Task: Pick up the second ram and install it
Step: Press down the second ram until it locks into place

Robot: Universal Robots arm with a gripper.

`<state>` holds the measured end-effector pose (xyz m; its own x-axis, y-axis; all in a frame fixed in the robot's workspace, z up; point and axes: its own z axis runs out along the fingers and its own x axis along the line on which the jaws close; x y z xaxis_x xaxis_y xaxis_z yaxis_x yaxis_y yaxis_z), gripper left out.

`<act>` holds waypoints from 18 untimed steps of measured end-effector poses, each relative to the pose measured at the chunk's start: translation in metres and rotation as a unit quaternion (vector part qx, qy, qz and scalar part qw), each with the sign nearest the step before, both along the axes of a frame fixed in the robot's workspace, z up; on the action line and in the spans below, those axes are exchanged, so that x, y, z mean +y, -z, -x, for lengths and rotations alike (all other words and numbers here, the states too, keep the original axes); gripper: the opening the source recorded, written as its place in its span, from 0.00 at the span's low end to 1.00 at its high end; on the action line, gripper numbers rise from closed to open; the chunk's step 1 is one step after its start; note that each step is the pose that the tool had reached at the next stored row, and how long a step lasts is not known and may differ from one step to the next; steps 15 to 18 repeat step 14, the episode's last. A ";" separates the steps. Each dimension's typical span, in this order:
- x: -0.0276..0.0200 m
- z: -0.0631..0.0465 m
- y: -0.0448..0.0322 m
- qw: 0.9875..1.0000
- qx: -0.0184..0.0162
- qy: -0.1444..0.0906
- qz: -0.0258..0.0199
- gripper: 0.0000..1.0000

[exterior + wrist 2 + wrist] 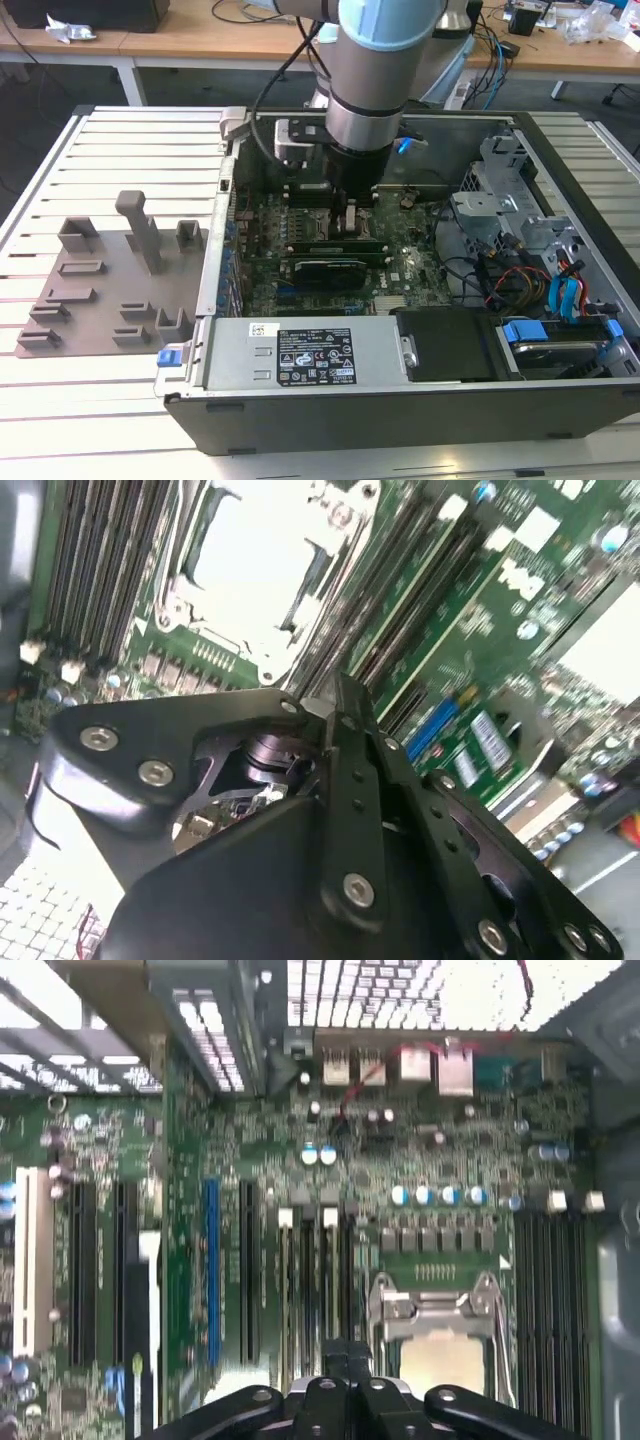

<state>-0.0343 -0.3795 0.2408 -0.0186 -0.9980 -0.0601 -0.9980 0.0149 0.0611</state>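
In the exterior view my gripper (350, 222) reaches down into the open computer case (200, 300), right beside the CPU socket (305, 218). A long narrow green stick with dark chips, the ram (335, 242), lies along the slots directly under the fingers. I cannot tell whether they touch it. Both wrist views show the fingertips (346, 1352) pressed together with nothing visible between them, hovering over the black memory slots (310, 1290) next to the socket (440, 1330). In the second wrist view the gripper (338, 695) stands over the slots (400, 590) beside the socket (255, 570).
The grey holder tray (100, 290) lies on the slatted table at the exterior view's left. Inside the case are a power supply (300, 355) at the front, a drive cage (500, 200) and loose cables (560, 290) at the exterior view's right. A black card (325, 268) stands just in front of the ram.
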 end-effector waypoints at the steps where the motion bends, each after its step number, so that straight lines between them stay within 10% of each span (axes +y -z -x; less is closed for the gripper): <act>1: 0.0001 -0.003 -0.0005 1.000 0.002 0.000 0.000 0.10; 7: 0.0003 -0.004 -0.0400 1.000 0.002 0.000 0.000 0.10; 18: 0.0003 -0.004 -0.0427 1.000 0.002 0.000 0.000 0.10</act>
